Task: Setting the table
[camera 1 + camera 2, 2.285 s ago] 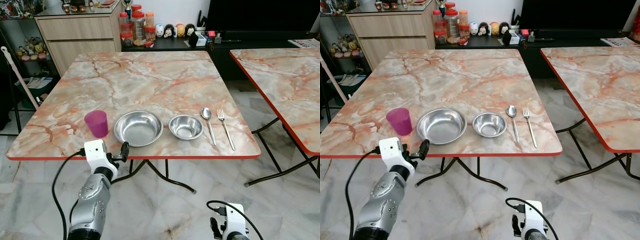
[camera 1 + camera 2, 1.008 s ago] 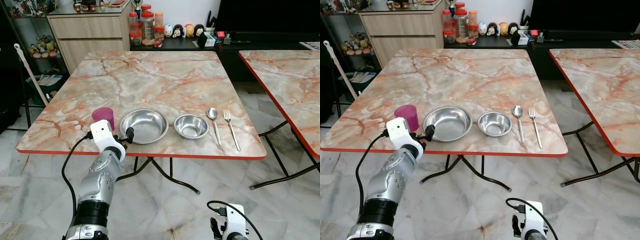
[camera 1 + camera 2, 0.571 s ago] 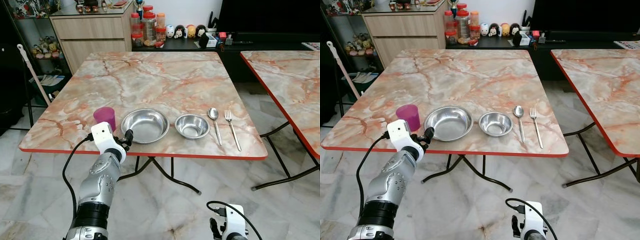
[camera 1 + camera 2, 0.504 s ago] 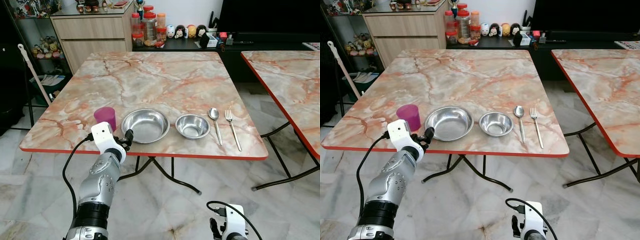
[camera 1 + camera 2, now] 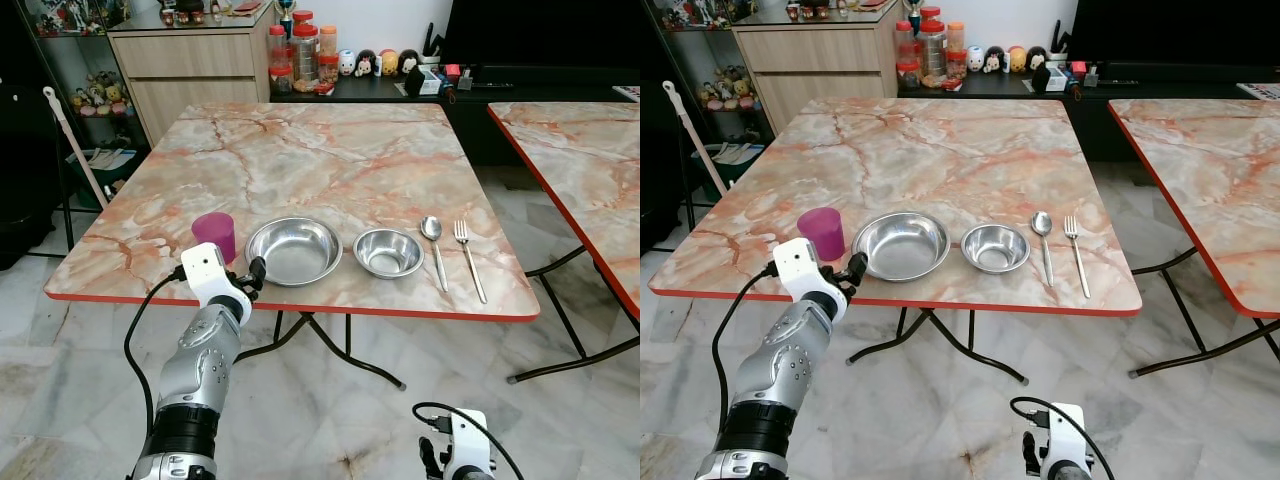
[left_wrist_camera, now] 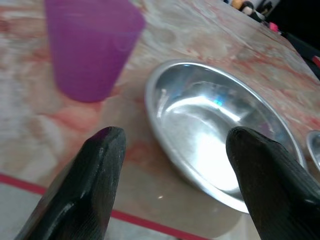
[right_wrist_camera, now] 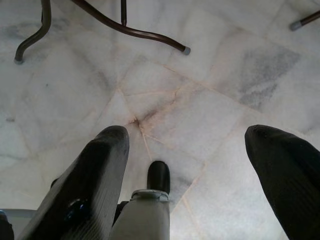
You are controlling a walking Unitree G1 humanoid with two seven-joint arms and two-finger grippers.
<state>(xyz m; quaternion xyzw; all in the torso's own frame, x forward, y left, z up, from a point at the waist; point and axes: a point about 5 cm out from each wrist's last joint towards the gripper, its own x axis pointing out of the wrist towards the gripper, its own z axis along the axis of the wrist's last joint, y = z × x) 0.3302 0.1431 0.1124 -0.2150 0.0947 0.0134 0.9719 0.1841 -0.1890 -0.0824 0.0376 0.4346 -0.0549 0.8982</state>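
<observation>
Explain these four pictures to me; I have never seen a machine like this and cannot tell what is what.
This is a humanoid robot with two silver arms, each ending in two black jaws. The two wide pictures come from cameras in its head, looking down at a marble-patterned table. On it, in a row along the near edge, stand a purple cup, a large steel bowl, a small steel bowl, a spoon and a fork. The other two pictures come from wrist cameras. The left gripper hovers open at the table edge, before the cup and large bowl, holding nothing. The right gripper hangs open over the floor.
</observation>
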